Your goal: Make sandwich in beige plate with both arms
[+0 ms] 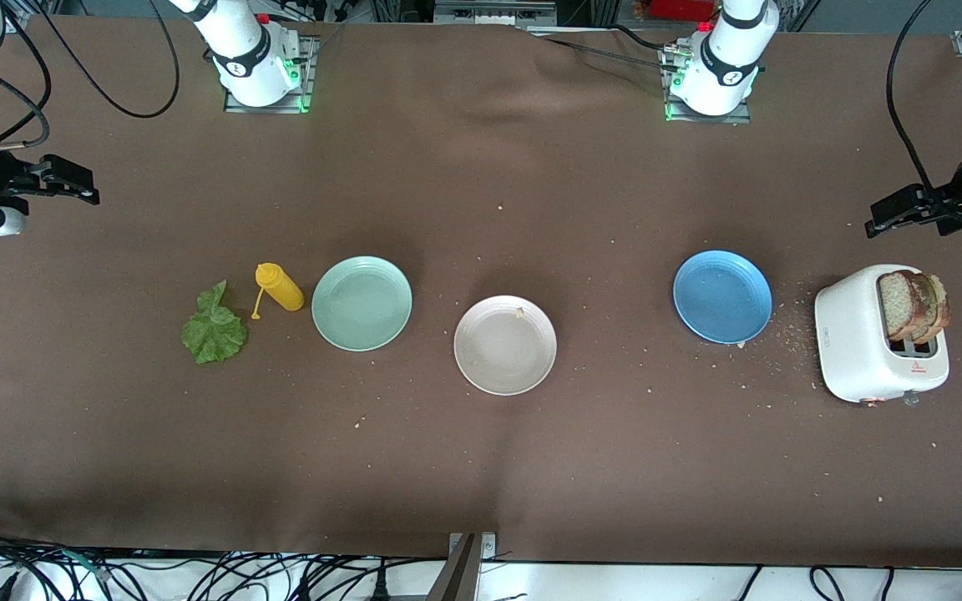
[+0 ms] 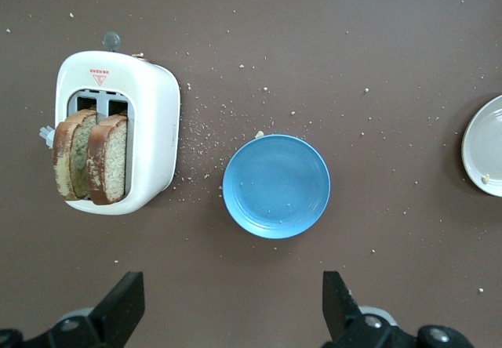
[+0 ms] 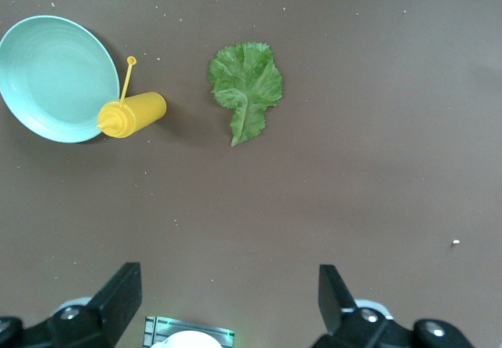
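Observation:
The beige plate (image 1: 504,344) sits empty at the table's middle; its edge shows in the left wrist view (image 2: 484,146). Two bread slices (image 1: 913,305) stand upright in a white toaster (image 1: 878,345) at the left arm's end, also seen in the left wrist view (image 2: 90,166). A green lettuce leaf (image 1: 214,327) lies flat at the right arm's end, also in the right wrist view (image 3: 245,88). My left gripper (image 1: 886,214) is open and empty, high over the table's edge above the toaster. My right gripper (image 1: 72,185) is open and empty, high over its end of the table.
A blue plate (image 1: 722,296) lies between the toaster and the beige plate. A mint-green plate (image 1: 362,302) and a yellow squeeze bottle (image 1: 279,287) on its side lie between the lettuce and the beige plate. Crumbs are scattered around the toaster.

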### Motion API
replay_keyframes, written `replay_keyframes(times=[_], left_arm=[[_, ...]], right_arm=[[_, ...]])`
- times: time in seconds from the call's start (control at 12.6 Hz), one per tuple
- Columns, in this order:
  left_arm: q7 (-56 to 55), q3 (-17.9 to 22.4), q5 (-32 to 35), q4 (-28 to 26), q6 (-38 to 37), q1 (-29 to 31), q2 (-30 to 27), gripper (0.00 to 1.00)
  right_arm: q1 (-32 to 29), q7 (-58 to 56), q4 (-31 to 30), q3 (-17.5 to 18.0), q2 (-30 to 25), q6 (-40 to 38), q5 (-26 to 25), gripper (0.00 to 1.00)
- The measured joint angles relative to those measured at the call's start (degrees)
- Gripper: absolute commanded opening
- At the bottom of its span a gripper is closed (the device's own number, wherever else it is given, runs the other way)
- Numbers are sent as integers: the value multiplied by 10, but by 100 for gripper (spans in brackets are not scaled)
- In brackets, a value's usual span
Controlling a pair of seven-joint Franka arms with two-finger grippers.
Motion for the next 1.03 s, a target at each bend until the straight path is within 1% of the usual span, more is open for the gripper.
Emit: replay_keyframes(times=[0.4,0.63,0.79,1.03], left_arm=[[0,0,0,0,0,0,1,100],[0,0,0,0,0,0,2,100],[0,0,0,0,0,0,2,100],[1,-1,0,0,1,0,2,100]], right_arm=[[0,68,0,0,0,0,2,100],[0,70,0,0,1,0,2,100],[-1,60,0,-2,10,-2,2,100],[-1,-9,-11,-9,22,-1,2,100]])
